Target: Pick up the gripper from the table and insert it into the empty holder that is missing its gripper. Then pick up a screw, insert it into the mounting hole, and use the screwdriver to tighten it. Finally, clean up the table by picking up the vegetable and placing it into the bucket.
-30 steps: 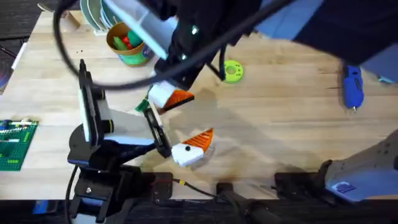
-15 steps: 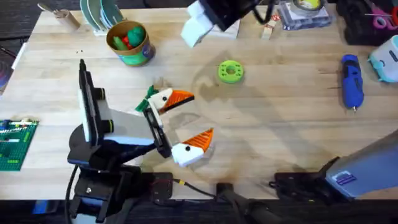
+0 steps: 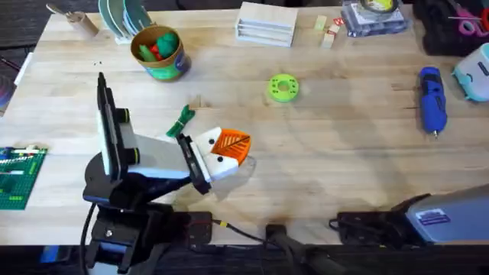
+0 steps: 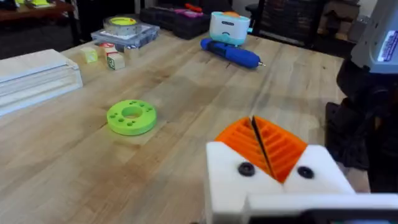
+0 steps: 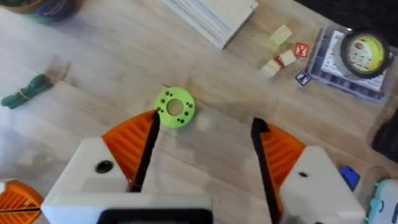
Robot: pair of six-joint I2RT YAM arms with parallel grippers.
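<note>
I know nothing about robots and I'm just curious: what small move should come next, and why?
Probably the left gripper should open and shift toward the vegetable. The gripper is shut, and the vegetable lies on the table close beside it, not yet in the bucket.

We are looking at a pale wooden table with visible grain and a matt finish. The left gripper is showing smooth white plastic mounts and ribbed orange pads. The screwdriver is gleaming as glossy blue plastic, well apart from a matt green plastic disc.
</note>
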